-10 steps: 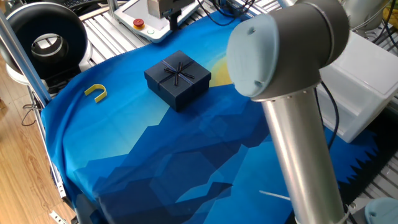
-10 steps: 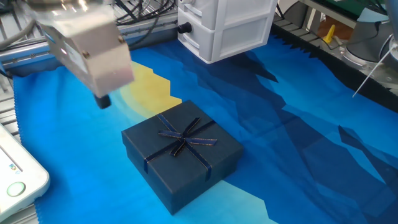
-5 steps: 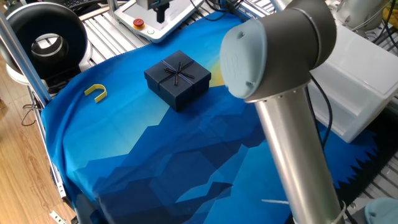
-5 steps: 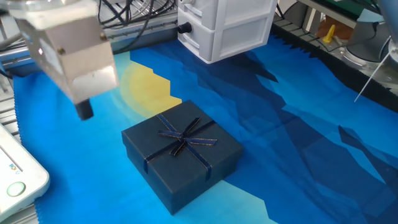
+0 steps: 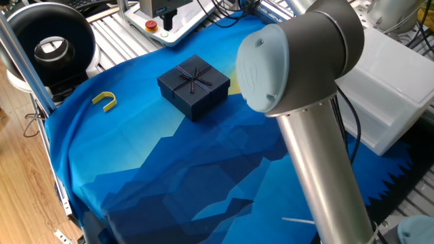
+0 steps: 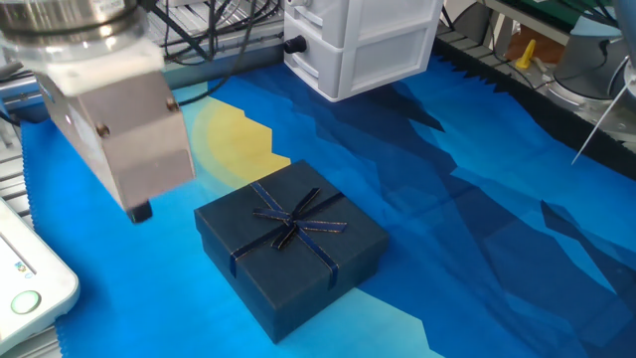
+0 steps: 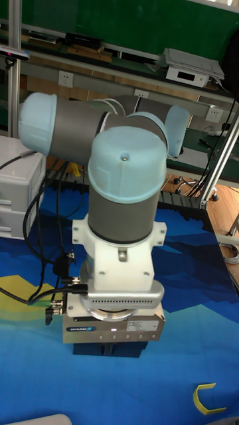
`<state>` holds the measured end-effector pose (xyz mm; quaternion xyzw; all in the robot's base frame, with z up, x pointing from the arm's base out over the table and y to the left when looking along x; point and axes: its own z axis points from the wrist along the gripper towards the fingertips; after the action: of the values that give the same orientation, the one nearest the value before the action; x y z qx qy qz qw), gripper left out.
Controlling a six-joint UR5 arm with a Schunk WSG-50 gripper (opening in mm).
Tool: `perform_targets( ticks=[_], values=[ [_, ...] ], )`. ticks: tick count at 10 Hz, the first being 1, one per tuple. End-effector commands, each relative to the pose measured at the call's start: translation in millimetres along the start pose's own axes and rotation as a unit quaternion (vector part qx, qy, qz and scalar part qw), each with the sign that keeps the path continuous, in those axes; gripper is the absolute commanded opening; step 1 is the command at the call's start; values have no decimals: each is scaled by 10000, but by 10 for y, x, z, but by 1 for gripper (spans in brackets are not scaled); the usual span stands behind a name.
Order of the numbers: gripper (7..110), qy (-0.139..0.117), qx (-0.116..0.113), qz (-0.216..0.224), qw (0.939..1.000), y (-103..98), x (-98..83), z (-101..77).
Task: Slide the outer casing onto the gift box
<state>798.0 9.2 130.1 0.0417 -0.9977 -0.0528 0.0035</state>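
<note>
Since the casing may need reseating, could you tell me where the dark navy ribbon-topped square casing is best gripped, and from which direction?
Probably from straight above, closing the fingers on two opposite flat side walls of the dark navy ribbon-topped square casing. It sits flat on the blue cloth with vertical walls exposed all round, and the bow at the top's centre offers no firm hold. The gripper hangs beside it, off one corner.

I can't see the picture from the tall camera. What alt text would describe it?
A grey robot arm with pale blue joint caps fills the frame, pointing straight down over a blue patterned cloth, its gripper visible beneath its wrist. A small yellow U-shaped piece lies on the cloth at lower right; shelving stands behind.
</note>
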Motion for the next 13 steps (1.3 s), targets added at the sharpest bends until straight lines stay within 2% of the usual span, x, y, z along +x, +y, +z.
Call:
perform_targets(
  ticks=[1,2,3,5,6,9,11,13],
  values=[
    [7,94,9,98,9999,108,68,11],
    [7,148,112,85,9998,100,103,-4],
    [7,160,410,0,9990,-32,124,-24],
    [7,181,515,-81,9985,-135,193,-50],
    [7,155,455,-130,9988,-169,217,-50],
    [7,2,555,-123,9984,-255,392,-137],
    [7,-14,487,-78,9988,-216,438,-154],
    [7,29,152,53,9999,-25,472,-138]
  ],
)
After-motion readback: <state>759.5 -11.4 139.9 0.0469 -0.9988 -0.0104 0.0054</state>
